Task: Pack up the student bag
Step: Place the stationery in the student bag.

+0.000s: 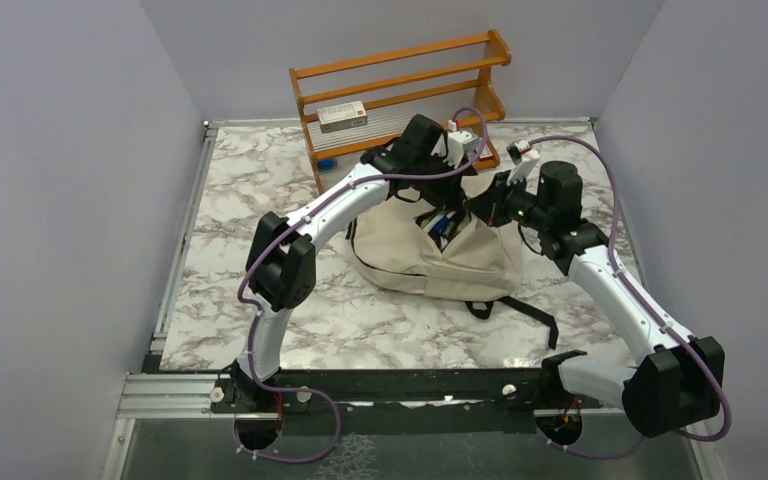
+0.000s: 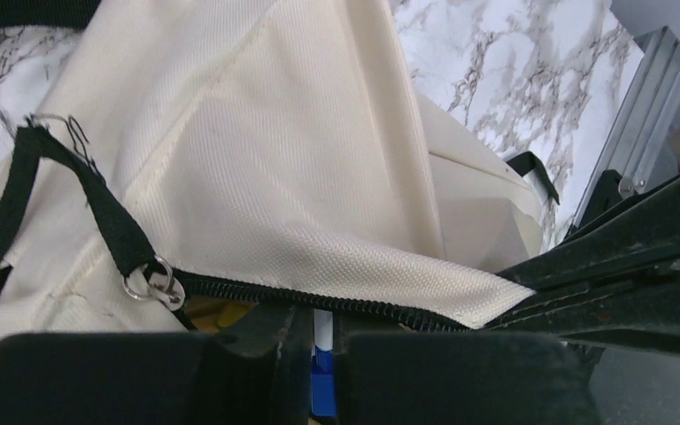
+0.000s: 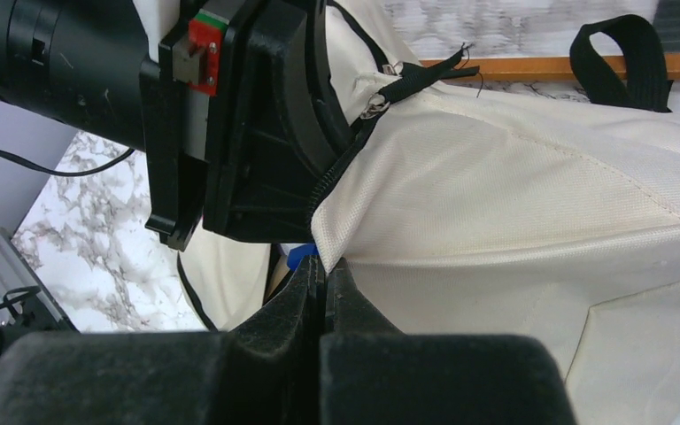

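The student bag (image 1: 430,255) lies in the middle of the marble desk (image 1: 260,200), in front of a wooden rack (image 1: 400,75), with its mouth open and both arms at the opening. The packing looks to be under way, not finished: a blue and white thing (image 2: 323,372) shows inside the opening, but the zip (image 2: 363,305) is undone and a small box (image 1: 341,116) sits on the rack; whether it belongs in the bag cannot be told. The right hand (image 3: 323,270) is closed on the corner of the bag's cream flap, lifting it. The left hand (image 2: 323,319) is closed at the zip edge, and whether it pinches anything cannot be told. The bag is soft, woven cream cloth, slumped and creased, with a black zip line, a metal pull ring (image 2: 150,283) and black straps (image 1: 520,310) trailing onto the desk.
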